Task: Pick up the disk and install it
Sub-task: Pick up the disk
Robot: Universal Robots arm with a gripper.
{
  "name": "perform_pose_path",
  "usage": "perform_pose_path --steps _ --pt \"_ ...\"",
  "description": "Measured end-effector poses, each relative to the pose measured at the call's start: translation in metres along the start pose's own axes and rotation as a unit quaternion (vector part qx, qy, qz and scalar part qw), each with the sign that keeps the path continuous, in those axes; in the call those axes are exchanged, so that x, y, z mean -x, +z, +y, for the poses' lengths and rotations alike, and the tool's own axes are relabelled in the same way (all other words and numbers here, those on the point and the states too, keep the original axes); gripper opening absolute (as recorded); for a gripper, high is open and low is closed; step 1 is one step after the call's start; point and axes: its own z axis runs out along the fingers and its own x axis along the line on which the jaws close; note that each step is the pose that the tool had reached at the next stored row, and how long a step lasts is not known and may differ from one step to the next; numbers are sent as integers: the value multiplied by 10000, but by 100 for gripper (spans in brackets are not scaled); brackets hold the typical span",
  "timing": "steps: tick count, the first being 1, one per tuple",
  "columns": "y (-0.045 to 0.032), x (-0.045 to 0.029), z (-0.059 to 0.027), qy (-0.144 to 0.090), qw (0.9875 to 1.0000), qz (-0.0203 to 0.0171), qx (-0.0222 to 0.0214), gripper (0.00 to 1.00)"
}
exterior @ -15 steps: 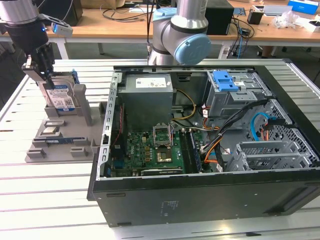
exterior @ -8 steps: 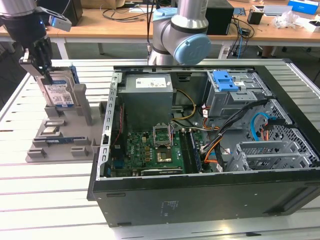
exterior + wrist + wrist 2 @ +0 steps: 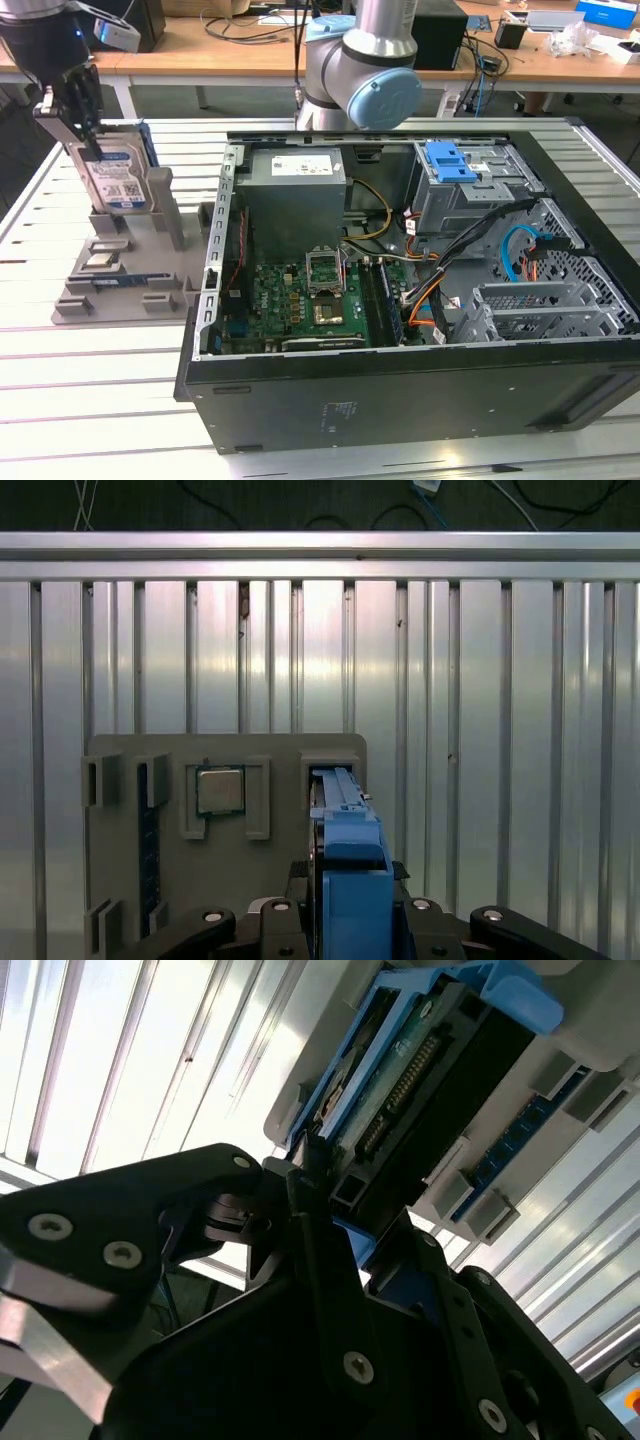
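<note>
The disk [image 3: 118, 177] stands on edge in a slot of the grey holder [image 3: 125, 275] at the exterior view's left, its white and blue label facing the camera and a blue rail along its side. My gripper [image 3: 88, 135] reaches down on its top edge, shut on it. In the first wrist view the black fingers [image 3: 420, 915] flank the disk's blue rail [image 3: 345, 825] above the holder's slot [image 3: 330, 770]. The second wrist view shows the disk's connector end [image 3: 415, 1070] held between the fingers [image 3: 310, 1210].
An open computer case [image 3: 400, 390] lies at the exterior view's right, with a grey power supply [image 3: 296, 190], a motherboard [image 3: 300, 300], cables and a blue bracket [image 3: 448, 162] on a metal cage. The holder also carries a processor chip [image 3: 220, 790]. The arm's base [image 3: 360, 70] stands behind the case.
</note>
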Motion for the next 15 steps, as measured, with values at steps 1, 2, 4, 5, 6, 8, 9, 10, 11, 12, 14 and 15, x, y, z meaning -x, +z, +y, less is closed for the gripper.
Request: perform_pose_path --steps 1,2,4,5,6,8,9,10,11,12,14,15 --pt "-20 1 0 0 10000 0 0 36" --pt "-32 1 0 0 10000 0 0 36" --pt "-58 2 0 0 10000 0 0 36" --pt "-70 2 0 0 10000 0 0 36" --pt "-83 3 0 0 10000 0 1 36" --pt "-135 7 -1 0 10000 0 0 36" --pt "-199 12 -1 0 10000 0 0 36" --pt "-237 15 -1 0 10000 0 0 36" --pt "-262 17 -1 0 10000 0 0 36" --pt "-285 19 -2 0 10000 0 0 36" --pt "-332 23 -2 0 10000 0 0 36" --pt "-356 25 -2 0 10000 0 0 36"
